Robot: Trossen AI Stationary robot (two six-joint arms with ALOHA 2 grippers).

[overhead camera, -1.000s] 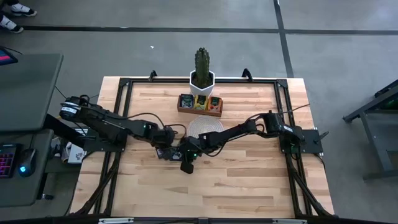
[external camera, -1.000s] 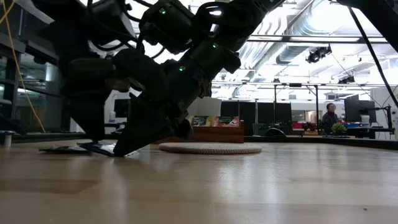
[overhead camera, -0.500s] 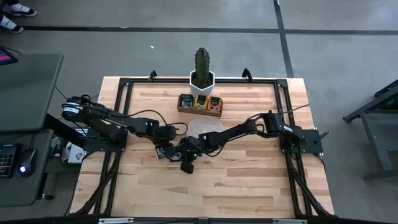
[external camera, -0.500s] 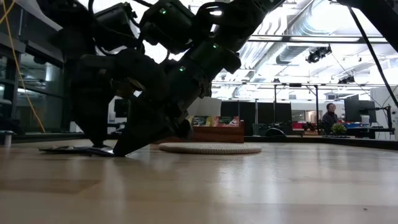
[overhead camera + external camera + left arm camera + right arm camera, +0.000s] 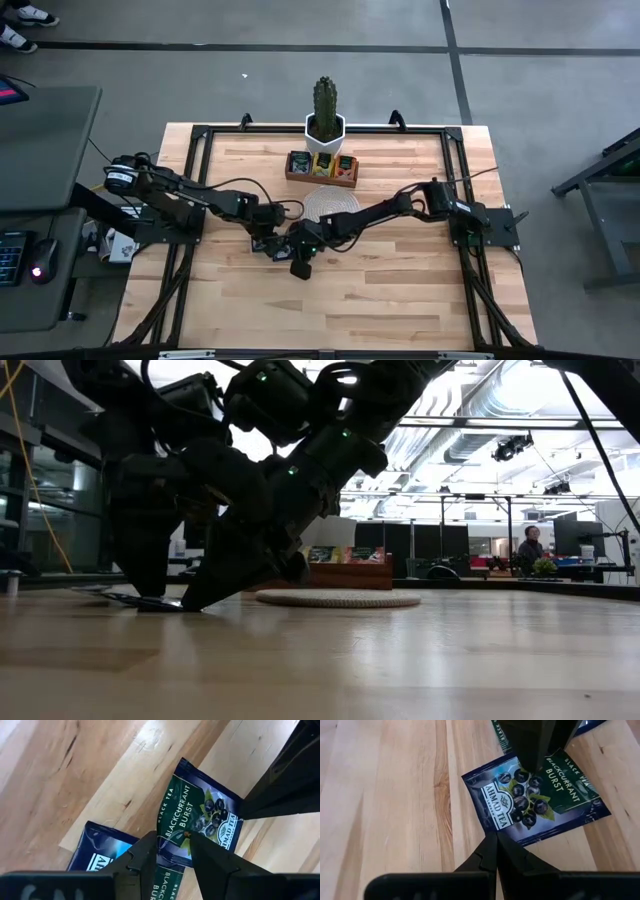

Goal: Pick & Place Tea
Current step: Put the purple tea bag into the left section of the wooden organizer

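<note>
The blackcurrant tea sachet (image 5: 200,822), dark blue with a green band, lies flat on the bare table (image 5: 400,300) in front of the round woven mat (image 5: 330,203), between my two grippers. A second dark blue sachet (image 5: 97,847) lies beside it, partly under the left gripper's fingers.

My left gripper (image 5: 172,851) stands over the edge of the blackcurrant sachet with its jaws narrowly parted. I cannot tell whether they have the packet edge between them or merely straddle it. My right gripper (image 5: 495,851) has its jaws fully closed, the tips touching the table just beside the sachet's near edge; it holds nothing, and I judge it to be pressing or pinning there.

Progress: these loose sachets are not yet lifted. I judge the pick to be under way and the placing still to come.

Containers: the brown wooden tray (image 5: 321,178) sits beyond the mat, in front of the potted cactus (image 5: 324,108). Its three compartments each hold upright sachets, orange, yellow and green as far as I can see from above. The mat itself carries nothing. In the low view a person (image 5: 528,546) is in the room far behind the table.
</note>
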